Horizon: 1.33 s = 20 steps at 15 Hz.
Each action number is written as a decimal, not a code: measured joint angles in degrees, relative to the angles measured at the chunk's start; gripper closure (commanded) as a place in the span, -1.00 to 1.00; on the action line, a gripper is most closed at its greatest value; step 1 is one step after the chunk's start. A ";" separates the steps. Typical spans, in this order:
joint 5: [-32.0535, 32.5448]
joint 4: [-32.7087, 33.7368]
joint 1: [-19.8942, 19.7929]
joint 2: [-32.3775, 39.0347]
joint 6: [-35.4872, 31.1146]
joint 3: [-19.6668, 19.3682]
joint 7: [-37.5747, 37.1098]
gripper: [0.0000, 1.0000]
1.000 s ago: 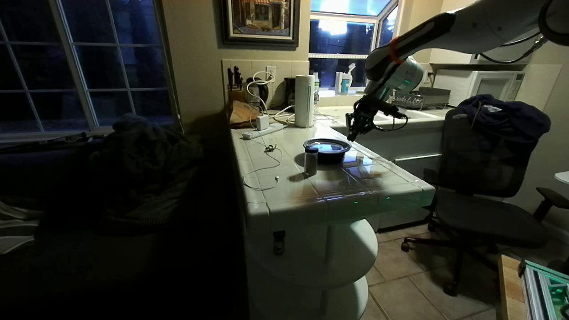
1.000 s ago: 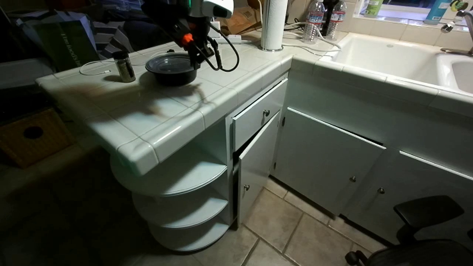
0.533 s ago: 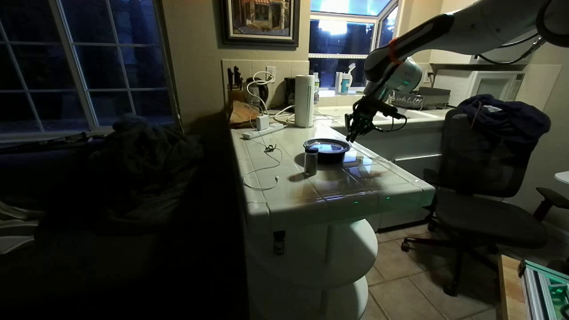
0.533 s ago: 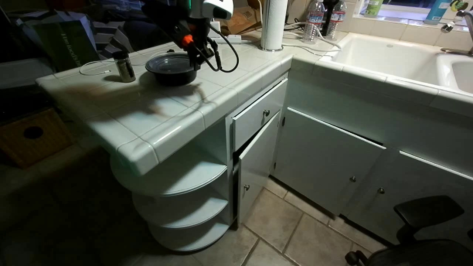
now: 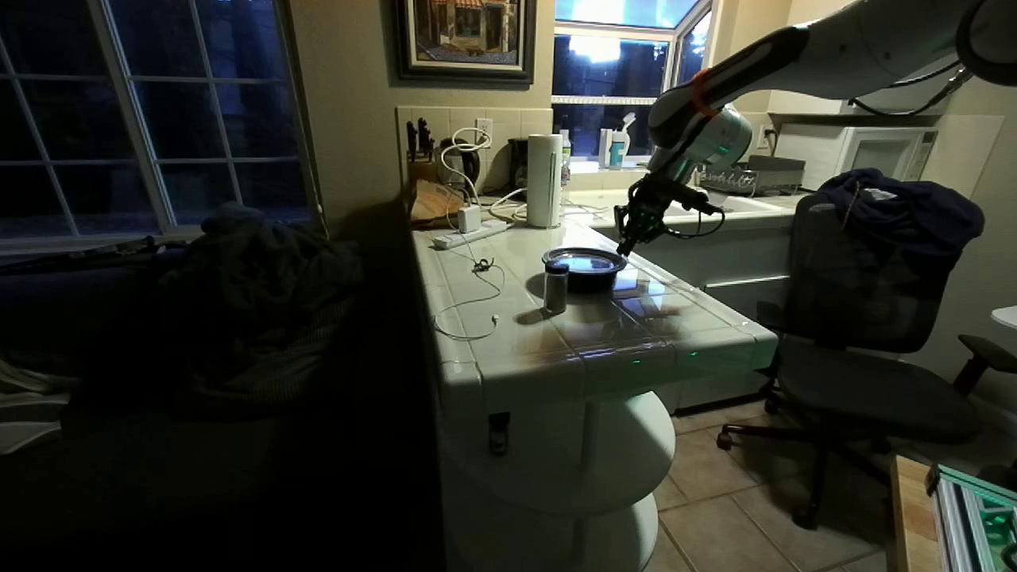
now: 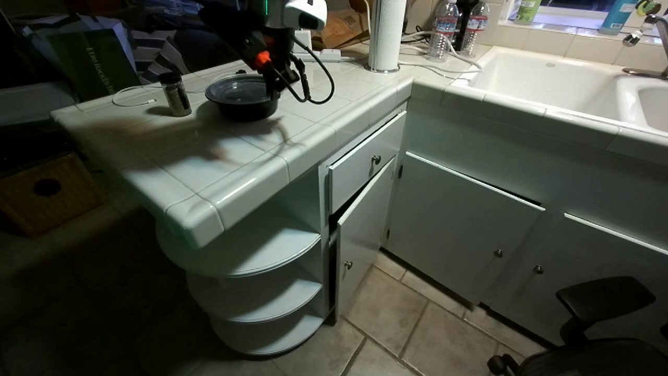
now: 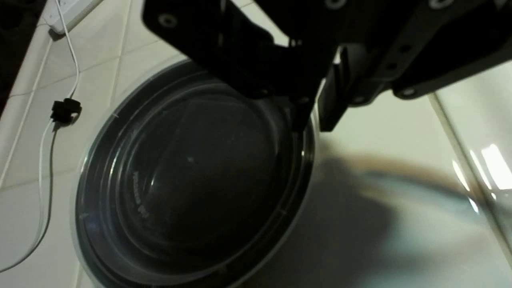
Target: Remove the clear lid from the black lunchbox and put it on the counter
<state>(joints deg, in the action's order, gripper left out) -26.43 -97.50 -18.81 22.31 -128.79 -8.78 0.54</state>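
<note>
Fingers slightly parted, our gripper (image 7: 313,124) hangs at the edge of the clear lid (image 7: 200,172), one tip above it and the other just outside. We cannot tell whether they touch it. We see the lid seated on the black lunchbox (image 6: 244,111), which stands on the counter (image 6: 188,167) near a dark-capped jar (image 6: 176,96).

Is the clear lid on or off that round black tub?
On. The clear lid covers the black lunchbox, its translucent edge showing around the rim in the wrist view. Whether it's snapped tight, I can't tell.
</note>
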 measured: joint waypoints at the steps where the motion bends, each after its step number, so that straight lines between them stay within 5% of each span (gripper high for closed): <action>1: -0.01 0.02 -0.01 0.00 0.00 0.04 0.00 0.78; 8: -0.07 0.02 -0.11 0.08 0.00 0.29 0.02 0.54; 20: -0.38 0.01 -0.28 0.19 0.00 0.34 0.60 0.58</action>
<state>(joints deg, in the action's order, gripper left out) -26.81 -97.48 -19.10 22.51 -128.79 -8.43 1.14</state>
